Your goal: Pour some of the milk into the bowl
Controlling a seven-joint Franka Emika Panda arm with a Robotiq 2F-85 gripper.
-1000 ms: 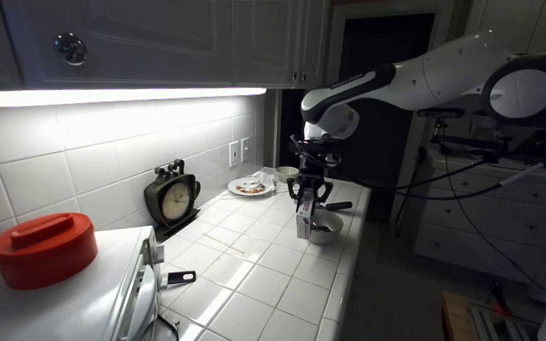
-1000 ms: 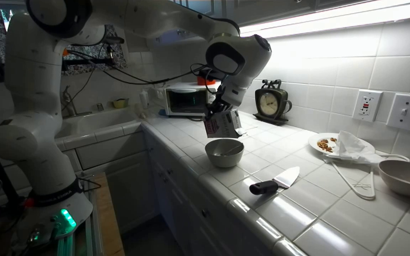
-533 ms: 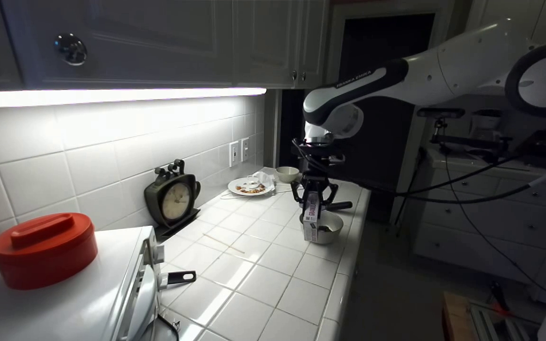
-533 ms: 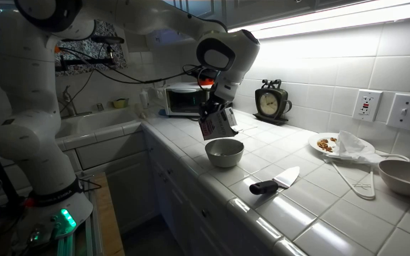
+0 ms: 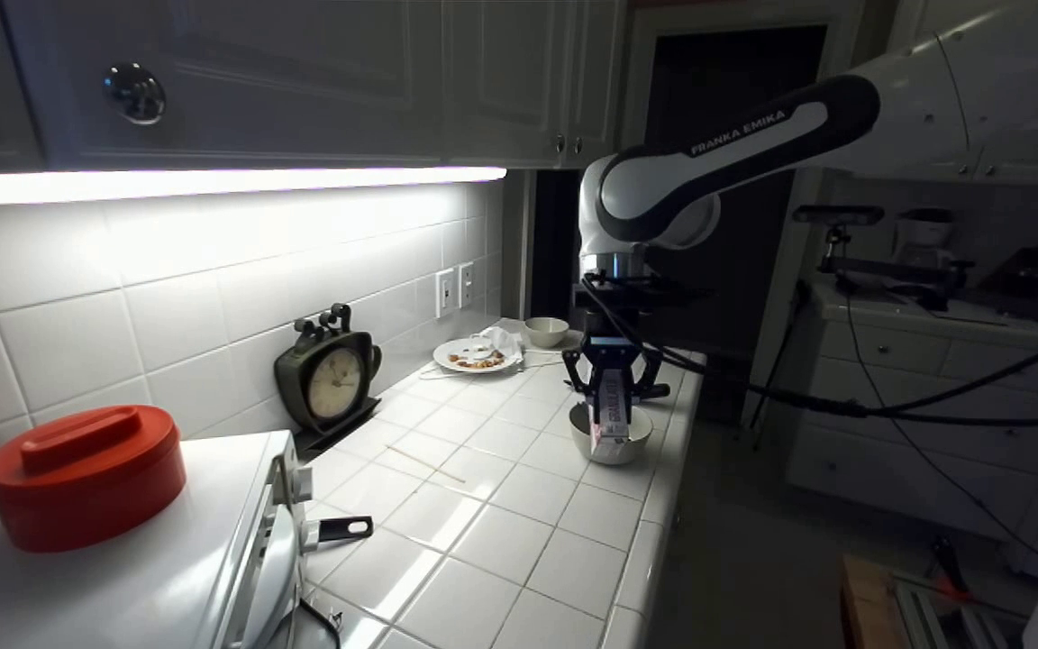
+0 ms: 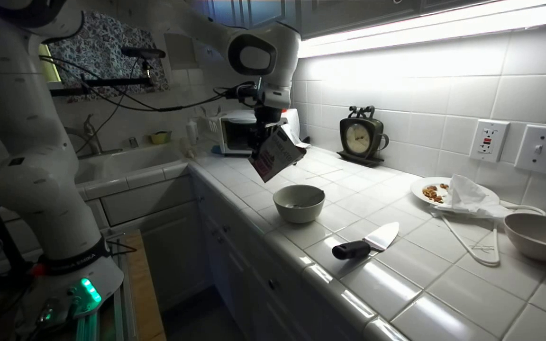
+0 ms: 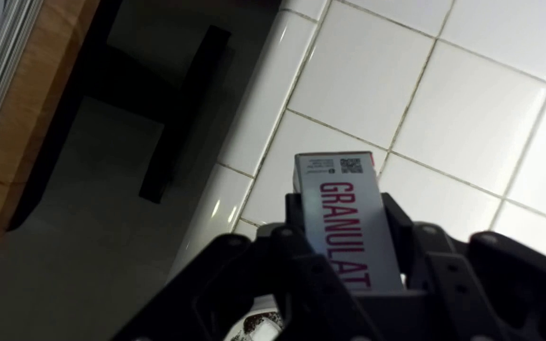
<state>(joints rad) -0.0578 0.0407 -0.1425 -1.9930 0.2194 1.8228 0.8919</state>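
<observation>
Carton [image 6: 277, 155]: It hangs in the air, leaning, at the middle of the frame in an exterior view, higher than the bowl [image 6: 298, 210] and a bit to the left of it. In the wrist view its thin side reads "GRANULAT", so the "milk" may be dry grains.
Gripper [image 7: 343, 213]: It pinches the carton tight from two sides, and holds nothing else.
Flap [image 6: 293, 135]: This white bit at the carton's upper right looks torn, so I think the open end points up and right.
Bowl filling [image 7: 262, 327]: You can see white and dark stuff at the bottom edge of the wrist view. Some may be poured already.
Standing it up: I think this is your step. Turn slowly, keep the pinch steady, and stay above the bowl so loose bits land inside. If you want more, put the open end over the bowl first, then tip a little.
Cake server [image 6: 369, 242]: It lies on the counter [image 6: 443, 303], lower right of the bowl. Lift the carton well over it.
Hard to see: The gripper covers most of the bowl and the open end in the wrist view. In an exterior view the carton [image 5: 611, 410] hides part of the bowl. I cannot tell how full the carton is.
</observation>
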